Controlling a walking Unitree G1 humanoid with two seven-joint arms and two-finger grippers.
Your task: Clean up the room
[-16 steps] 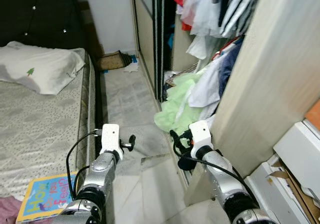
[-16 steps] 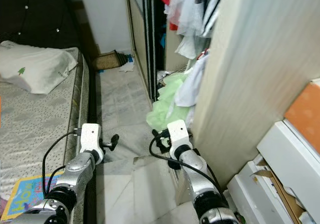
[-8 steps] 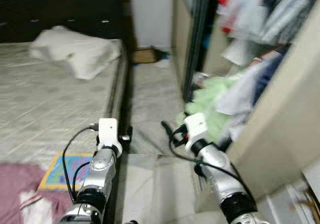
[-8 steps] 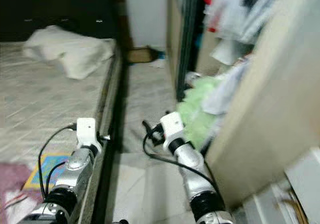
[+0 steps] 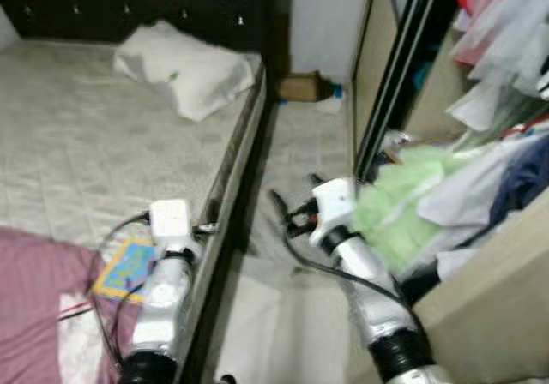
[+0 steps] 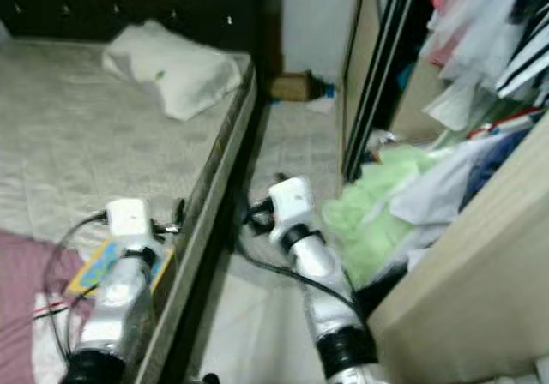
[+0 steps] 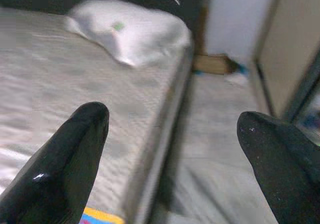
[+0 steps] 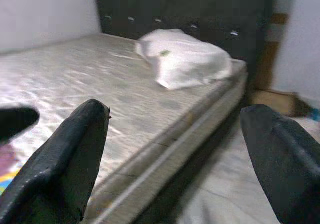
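Note:
A bed (image 5: 94, 135) with a bare grey mattress takes up the left side, with a white pillow (image 5: 189, 67) at its head. A colourful book (image 5: 129, 264) lies at the mattress edge beside a purple cloth (image 5: 43, 273). My left gripper (image 5: 210, 228) is open over the bed's edge, just past the book. My right gripper (image 5: 292, 217) is open above the floor aisle. In the left wrist view the left gripper (image 7: 172, 119) holds nothing. A heap of green clothes (image 5: 403, 195) spills from the wardrobe on the right.
A narrow tiled aisle (image 5: 300, 161) runs between the bed and the open wardrobe with hanging clothes (image 5: 506, 41). A cardboard box (image 5: 300, 87) and scraps sit at its far end. A wooden panel (image 5: 489, 307) stands close at the right.
The view has swung to the left, bringing more of the bed and the purple cloth into sight. Both arms keep the same raised pose with open fingers.

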